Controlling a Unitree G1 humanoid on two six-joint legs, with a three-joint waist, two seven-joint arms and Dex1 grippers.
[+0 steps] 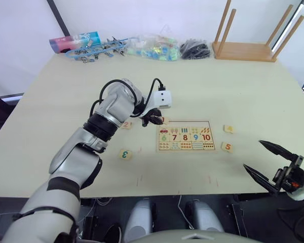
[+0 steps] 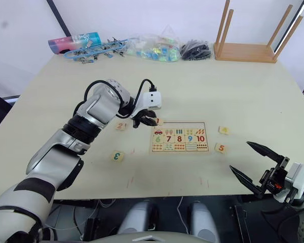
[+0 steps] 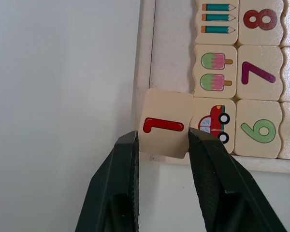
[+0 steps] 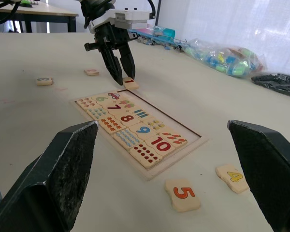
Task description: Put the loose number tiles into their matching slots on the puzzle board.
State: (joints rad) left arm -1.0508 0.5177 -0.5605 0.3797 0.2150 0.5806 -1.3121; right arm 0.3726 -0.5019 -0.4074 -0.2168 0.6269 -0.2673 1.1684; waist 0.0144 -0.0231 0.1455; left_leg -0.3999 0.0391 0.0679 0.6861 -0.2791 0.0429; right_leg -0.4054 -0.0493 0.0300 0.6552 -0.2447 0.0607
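Left end effector (image 3: 163, 140) around red-1 tile (image 3: 165, 122)

Puzzle board (image 3: 146, 53): pale wood, printed with green 6, magenta 7, dark red 8, blue 9, red 10, a red car, pink-and-green ice lollies, teal pencils, dot patterns. Loose tiles, pale wood: red 1 (image 3: 165, 123), orange 2 (image 2: 121, 126), green 3 (image 2: 117, 156), yellow 4 (image 4: 234, 177), orange 5 (image 4: 183, 193). Fingers (image 3: 118, 188) black. Bench (image 1: 66, 101) cream.

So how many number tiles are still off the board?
5: the 1 in the left gripper at the board's corner, 2 and 3 left, 4 and 5 right.
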